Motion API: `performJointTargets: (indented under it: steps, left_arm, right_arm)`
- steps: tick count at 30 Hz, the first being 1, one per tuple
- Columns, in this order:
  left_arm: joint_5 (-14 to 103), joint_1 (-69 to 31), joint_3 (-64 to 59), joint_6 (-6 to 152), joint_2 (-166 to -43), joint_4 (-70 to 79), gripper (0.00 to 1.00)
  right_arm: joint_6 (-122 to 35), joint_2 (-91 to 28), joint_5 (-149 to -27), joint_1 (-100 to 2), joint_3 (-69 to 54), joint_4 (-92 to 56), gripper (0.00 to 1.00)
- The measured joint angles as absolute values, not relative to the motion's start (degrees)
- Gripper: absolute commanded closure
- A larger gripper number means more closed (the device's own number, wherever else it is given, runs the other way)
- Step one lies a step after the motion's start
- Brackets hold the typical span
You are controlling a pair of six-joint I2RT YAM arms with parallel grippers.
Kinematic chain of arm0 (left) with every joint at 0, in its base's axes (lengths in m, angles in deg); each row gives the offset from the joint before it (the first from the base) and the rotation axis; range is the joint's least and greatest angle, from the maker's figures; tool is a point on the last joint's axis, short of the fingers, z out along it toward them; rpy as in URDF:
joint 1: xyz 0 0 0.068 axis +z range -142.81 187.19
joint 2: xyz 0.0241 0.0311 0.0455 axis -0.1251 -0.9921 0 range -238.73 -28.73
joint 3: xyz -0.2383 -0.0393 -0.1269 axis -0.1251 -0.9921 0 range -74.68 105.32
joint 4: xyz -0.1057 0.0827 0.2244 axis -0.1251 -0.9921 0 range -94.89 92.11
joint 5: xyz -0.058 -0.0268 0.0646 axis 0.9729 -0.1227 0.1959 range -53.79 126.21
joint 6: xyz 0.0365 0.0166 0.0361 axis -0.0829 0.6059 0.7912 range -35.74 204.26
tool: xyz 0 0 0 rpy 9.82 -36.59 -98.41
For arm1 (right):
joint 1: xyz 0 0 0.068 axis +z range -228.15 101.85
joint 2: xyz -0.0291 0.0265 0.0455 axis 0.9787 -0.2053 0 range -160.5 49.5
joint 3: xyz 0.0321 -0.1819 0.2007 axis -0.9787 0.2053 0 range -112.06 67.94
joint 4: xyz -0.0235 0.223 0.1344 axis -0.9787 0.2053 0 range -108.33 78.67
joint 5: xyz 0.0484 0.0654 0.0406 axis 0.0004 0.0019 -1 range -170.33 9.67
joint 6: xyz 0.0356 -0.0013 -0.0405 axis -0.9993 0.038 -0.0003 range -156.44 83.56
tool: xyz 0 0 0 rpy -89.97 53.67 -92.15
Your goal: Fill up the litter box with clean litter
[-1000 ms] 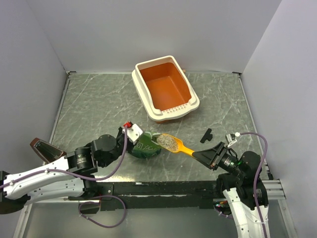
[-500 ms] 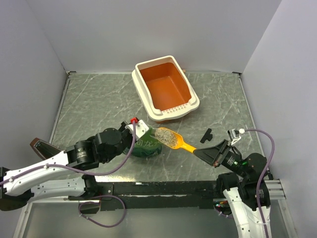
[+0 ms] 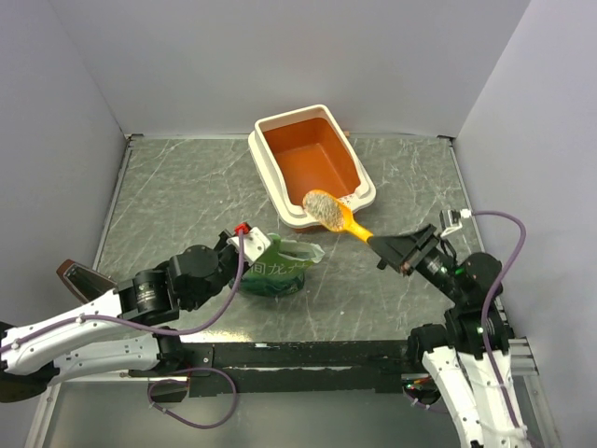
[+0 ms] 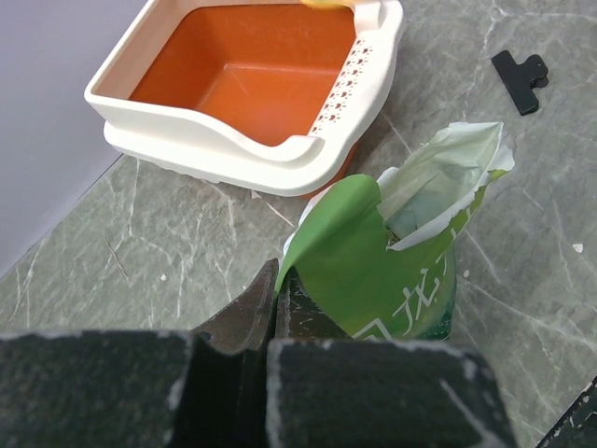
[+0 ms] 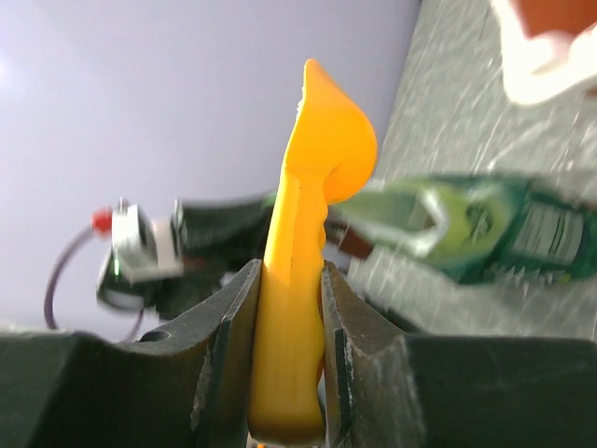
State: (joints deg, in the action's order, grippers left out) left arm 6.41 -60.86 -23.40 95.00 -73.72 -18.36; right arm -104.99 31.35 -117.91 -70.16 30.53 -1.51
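The litter box (image 3: 311, 161), orange inside with a cream rim, stands at the back centre of the table; its inside (image 4: 244, 82) is bare. My right gripper (image 3: 382, 246) is shut on the handle of an orange-yellow scoop (image 3: 341, 220). The scoop's bowl carries clean litter (image 3: 322, 204) and hangs over the box's near, holed edge in the top view. In the right wrist view the scoop (image 5: 312, 168) stands edge-on between the jaws of the right gripper (image 5: 289, 280). My left gripper (image 4: 277, 285) is shut on the rim of the green bag (image 4: 396, 266), which stands open (image 3: 280, 269).
A black clip (image 4: 519, 79) lies on the marble tabletop (image 3: 187, 196) to the right of the bag. Grey walls close in the table at the left, back and right. The arm bases stand along the near edge.
My right gripper has lifted the loaded scoop out of the bag and carried it back and up to the litter box's near edge. The left gripper keeps hold of the bag, which now stands more upright.
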Motion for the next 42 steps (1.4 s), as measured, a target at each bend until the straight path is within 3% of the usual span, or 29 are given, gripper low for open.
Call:
performJointTargets:
  steps: [9,18,25,31,36,42]
  left_arm:
    - [7.1,-60.5,-27.7,94.0,-70.5,-14.0,0.99]
    - [10.1,-59.5,-33.1,93.1,-67.9,-7.6,0.99]
    - [12.9,-58.8,-35.8,92.4,-68.1,-3.7,0.99]
    - [14.1,-58.2,-35.9,92.4,-70.2,-2.9,0.99]
    - [14.4,-57.9,-35.9,92.4,-70.3,-2.8,0.99]
    - [14.4,-57.8,-35.9,92.4,-70.3,-2.8,0.99]
  right_arm:
    - [-108.9,13.8,-109.7,-70.2,32.3,-20.6,1.00]
    - [-107.0,-12.2,-103.8,-70.2,30.5,-32.2,1.00]
    - [-96.2,-28.1,-101.6,-69.1,17.9,-27.0,1.00]
    - [-81.2,-38.5,-97.0,-65.2,0.4,-14.0,1.00]
    - [-67.2,-45.5,-86.5,-57.6,-12.2,-1.7,1.00]
    - [-54.8,-47.0,-71.4,-48.2,-14.7,5.6,1.00]
